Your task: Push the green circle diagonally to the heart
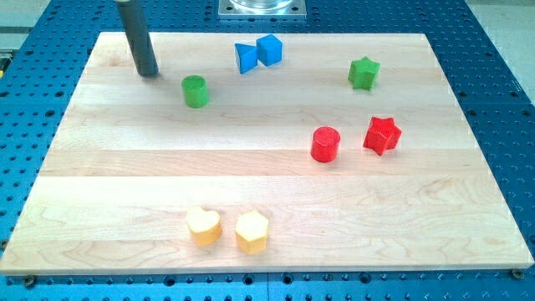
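The green circle stands on the wooden board in the upper left-middle. The yellow heart lies near the view's bottom, left of centre, almost straight below the circle. My tip is down on the board up and to the left of the green circle, a short gap apart from it, not touching.
A yellow hexagon sits just right of the heart. Two blue blocks sit near the top edge, right of the circle. A green star, a red circle and a red star are on the right half.
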Robot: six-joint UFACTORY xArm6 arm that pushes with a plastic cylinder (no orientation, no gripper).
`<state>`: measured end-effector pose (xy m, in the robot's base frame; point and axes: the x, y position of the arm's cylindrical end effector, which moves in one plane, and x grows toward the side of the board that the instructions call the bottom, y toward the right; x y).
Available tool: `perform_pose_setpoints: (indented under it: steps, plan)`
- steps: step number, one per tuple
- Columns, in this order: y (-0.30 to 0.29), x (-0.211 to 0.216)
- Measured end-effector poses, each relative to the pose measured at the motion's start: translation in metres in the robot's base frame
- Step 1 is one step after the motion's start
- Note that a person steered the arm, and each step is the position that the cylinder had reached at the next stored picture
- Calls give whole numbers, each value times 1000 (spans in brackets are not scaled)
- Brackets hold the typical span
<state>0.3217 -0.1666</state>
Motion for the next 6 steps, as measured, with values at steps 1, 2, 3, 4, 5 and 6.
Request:
perform_pose_setpoints:
  steps: [1,2,3,4,5,6]
  plan:
    - [138,73]
    - [104,91]
    - [142,73]
    - [209,79]
    - [255,79]
    - [226,117]
